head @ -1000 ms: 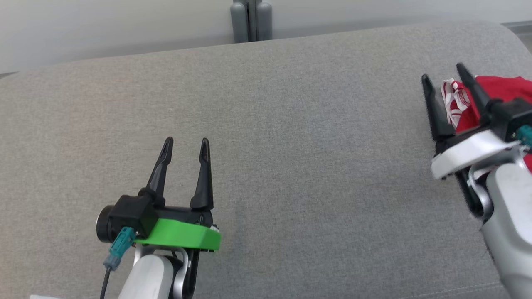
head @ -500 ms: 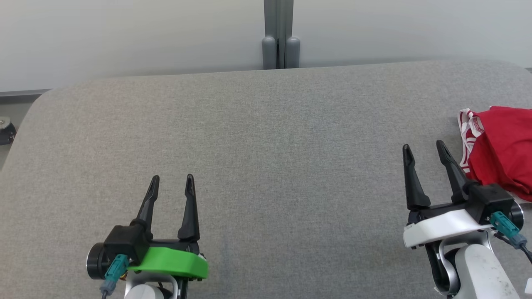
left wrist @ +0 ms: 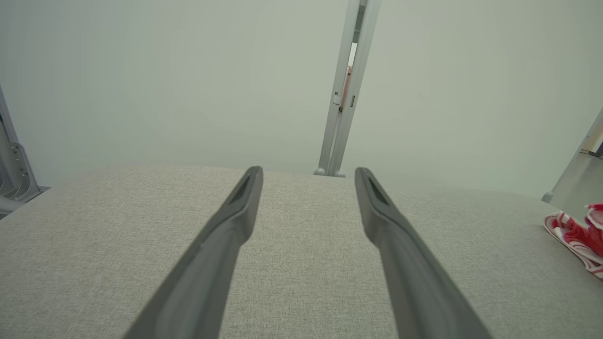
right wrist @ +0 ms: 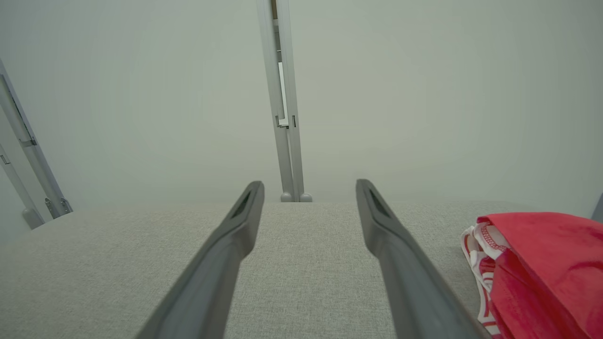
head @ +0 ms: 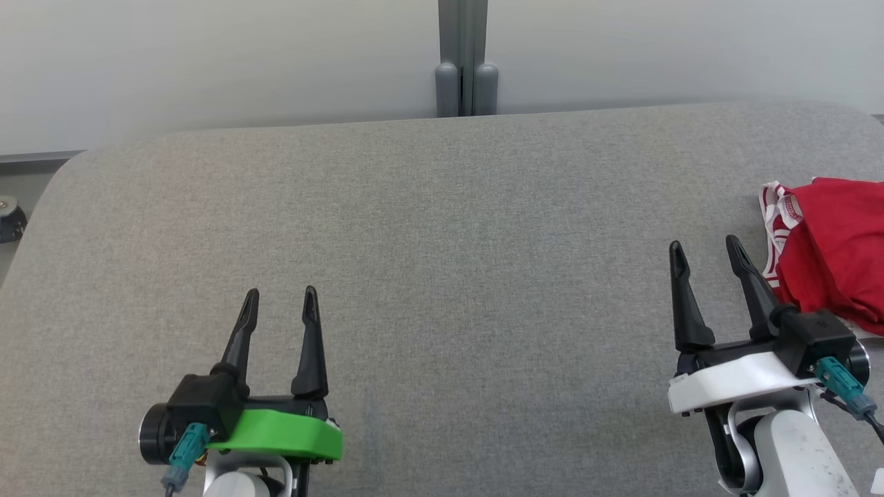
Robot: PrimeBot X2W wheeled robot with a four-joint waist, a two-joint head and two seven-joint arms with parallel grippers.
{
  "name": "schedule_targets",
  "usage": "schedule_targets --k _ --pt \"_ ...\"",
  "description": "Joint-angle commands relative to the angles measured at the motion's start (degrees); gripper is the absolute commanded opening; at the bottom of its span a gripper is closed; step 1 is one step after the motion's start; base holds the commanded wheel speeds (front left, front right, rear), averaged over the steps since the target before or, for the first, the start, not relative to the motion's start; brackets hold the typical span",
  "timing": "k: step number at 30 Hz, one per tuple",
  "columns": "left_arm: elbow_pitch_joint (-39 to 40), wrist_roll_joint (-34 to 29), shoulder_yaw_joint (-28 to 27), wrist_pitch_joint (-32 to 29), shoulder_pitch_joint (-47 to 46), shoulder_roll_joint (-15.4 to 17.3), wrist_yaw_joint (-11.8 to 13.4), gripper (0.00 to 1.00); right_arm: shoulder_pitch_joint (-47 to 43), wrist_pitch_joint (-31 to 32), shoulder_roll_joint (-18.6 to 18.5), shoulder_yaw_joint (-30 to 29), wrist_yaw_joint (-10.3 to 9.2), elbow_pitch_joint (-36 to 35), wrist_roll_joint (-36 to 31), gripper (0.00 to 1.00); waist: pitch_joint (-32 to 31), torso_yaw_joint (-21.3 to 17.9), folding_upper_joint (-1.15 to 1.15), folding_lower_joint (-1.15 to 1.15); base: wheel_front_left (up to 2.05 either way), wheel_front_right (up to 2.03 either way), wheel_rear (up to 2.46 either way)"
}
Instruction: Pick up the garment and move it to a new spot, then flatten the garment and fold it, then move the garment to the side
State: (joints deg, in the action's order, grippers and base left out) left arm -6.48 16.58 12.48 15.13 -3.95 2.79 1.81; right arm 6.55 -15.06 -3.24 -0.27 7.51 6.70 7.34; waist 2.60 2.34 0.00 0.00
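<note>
Head view shows the red garment (head: 836,248) folded on the grey worktop (head: 442,276), just right of the right gripper (head: 704,244). Left gripper (head: 282,292) is well apart from it. Both are spread wide and empty. I'd lift away slowly, no snagging.

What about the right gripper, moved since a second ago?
Yes. The right gripper pulled back and left: it overlapped the garment before, now stops short of it, on its left.

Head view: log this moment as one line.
left jaws: open, empty | right jaws: open, empty | garment: red, folded, on grey cushion, just right of right jaws
</note>
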Motion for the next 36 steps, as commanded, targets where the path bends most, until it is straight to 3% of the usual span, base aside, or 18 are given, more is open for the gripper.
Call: schedule_targets --k 1,13,23,36 --pt "0.2 0.3 -0.3 0.0 0.9 0.2 0.4 1.0 -0.4 -0.1 0.0 -0.2 -0.05 -0.2 -0.2 1.0 0.0 0.0 0.0 0.0 0.0 0.0 0.0" --pt "1.1 -0.1 -0.5 0.0 1.2 0.2 0.2 1.0 -0.6 -0.1 0.2 -0.1 -0.05 0.7 -0.1 1.0 -0.6 0.0 0.0 0.0 0.0 0.0 0.0" --pt "1.6 3.7 -1.3 0.0 1.6 0.2 -2.7 1.0 0.1 -0.1 0.2 0.0 -0.05 0.7 0.1 1.0 -0.3 -0.1 0.0 0.0 0.0 0.0 0.0" --pt "0.0 6.5 -2.0 0.0 1.5 0.2 -3.5 1.0 0.1 -0.1 0.3 0.5 -0.05 0.9 0.7 1.0 -0.2 -0.3 0.0 0.0 0.0 0.0 0.0"
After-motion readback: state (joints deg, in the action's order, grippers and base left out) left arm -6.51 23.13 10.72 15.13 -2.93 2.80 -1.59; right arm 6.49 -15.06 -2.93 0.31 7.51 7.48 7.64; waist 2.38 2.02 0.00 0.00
